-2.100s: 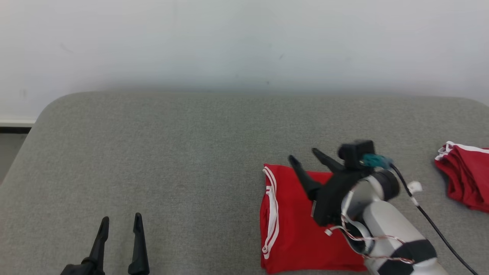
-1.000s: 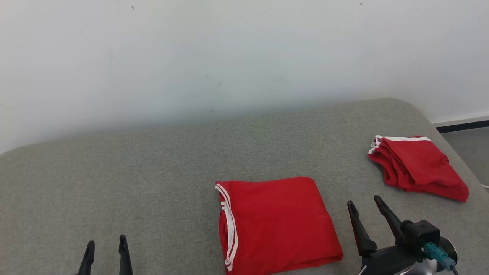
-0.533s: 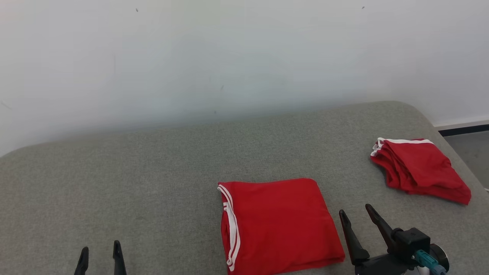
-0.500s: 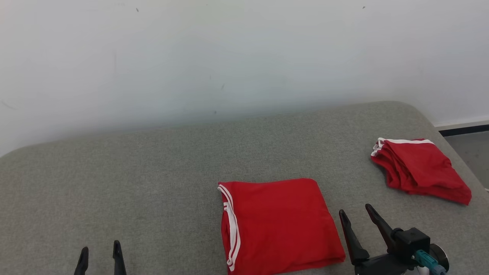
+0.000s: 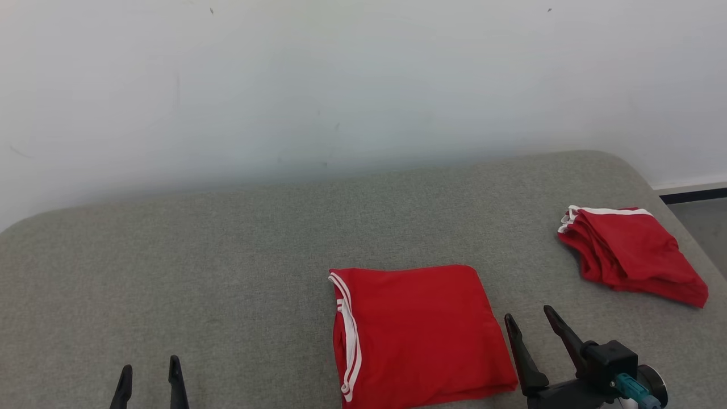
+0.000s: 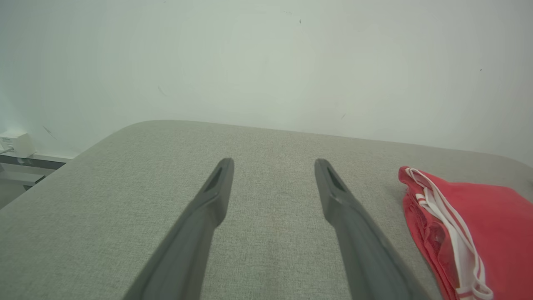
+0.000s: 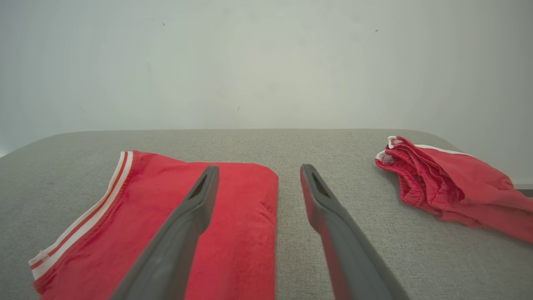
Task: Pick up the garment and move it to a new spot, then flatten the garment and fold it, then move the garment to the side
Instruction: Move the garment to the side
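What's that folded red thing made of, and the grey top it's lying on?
Folded red garment: looks like soft matte knit, perhaps cotton jersey; it creases softly and has ribbed white-striped trim. Grey surface: seems woven upholstery fabric over padding, matte and flecked, with rounded corners; the padding is a guess.

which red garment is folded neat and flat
The middle red garment, just left of the right gripper: a flat square, white trim down its left edge. The far-right red garment lies bunched.

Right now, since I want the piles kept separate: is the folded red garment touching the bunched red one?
Apart. The head view shows bare grey surface between the folded garment and the bunched garment.
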Controlling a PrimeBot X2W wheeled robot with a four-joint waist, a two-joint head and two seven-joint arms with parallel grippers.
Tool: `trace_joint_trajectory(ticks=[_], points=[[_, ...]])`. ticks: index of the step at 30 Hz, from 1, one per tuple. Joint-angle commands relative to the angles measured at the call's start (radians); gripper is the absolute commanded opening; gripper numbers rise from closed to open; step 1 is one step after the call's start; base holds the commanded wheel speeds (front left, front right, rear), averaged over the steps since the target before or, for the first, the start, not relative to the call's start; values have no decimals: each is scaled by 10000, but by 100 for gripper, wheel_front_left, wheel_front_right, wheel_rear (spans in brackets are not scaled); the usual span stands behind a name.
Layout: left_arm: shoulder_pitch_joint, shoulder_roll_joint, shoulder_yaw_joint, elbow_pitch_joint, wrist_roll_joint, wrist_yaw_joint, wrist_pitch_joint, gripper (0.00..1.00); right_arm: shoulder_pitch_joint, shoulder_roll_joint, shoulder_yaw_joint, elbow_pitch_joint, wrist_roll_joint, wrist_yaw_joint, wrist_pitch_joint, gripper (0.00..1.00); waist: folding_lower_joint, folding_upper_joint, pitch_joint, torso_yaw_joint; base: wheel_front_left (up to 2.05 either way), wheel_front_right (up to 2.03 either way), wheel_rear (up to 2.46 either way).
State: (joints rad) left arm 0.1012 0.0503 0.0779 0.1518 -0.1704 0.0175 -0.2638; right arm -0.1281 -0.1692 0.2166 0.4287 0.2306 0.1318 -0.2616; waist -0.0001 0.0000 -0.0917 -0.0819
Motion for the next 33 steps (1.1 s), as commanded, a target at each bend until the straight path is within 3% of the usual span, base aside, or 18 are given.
trace_joint_trajectory(ticks=[1, 11, 21, 33], points=[[-18, 3, 11, -19, 46, 2, -1, 100, 3, 33, -24, 11, -50, -28, -40, 100, 1, 0, 4, 9, 0, 0, 0], [-18, 3, -315, -91, -84, 94, -1, 100, -291, -175, -64, 350, 217, -28, 198, 100, 1, 0, 37, 389, 0, 0, 0], [-152, 9, -677, -206, -90, 113, -1, 100, -1841, -456, -261, 2206, 925, -29, 3628, 100, 1, 0, 455, 1376, 0, 0, 0], [-407, 5, -983, -231, -106, 121, -1, 100, -2333, -332, -493, 4248, 1492, -29, 5038, 100, 1, 0, 959, 2348, 0, 0, 0]])
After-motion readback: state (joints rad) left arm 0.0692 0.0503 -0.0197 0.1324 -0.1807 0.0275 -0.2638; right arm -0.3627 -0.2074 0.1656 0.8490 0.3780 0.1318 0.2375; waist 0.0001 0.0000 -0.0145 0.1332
